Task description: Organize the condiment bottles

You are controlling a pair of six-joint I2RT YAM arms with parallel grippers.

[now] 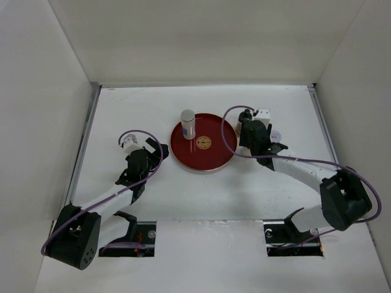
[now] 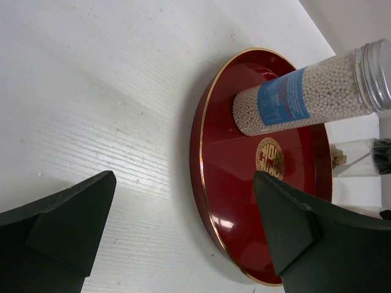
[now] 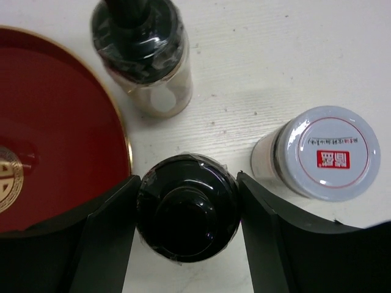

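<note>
Right hand (image 3: 187, 189) pinching upright black-capped bottle (image 3: 186, 213) from above (long axis vertical), on desk just beside red tray (image 3: 55, 116) rim; left hand (image 2: 184, 183) spread, farther off.

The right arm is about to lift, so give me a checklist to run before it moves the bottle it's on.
1. Grip: right gripper is shut on the black-capped bottle, pressing both sides of its cap: ok.
2. Second black-capped bottle stands apart from that gripper: ok.
3. Pale-capped bottle sits very near one side of the gripper; contact: cannot tell.
4. Free room on the red tray, where only the bead-filled bottle stands: ok.
5. Left gripper is open and empty, beside the tray: ok.
</note>
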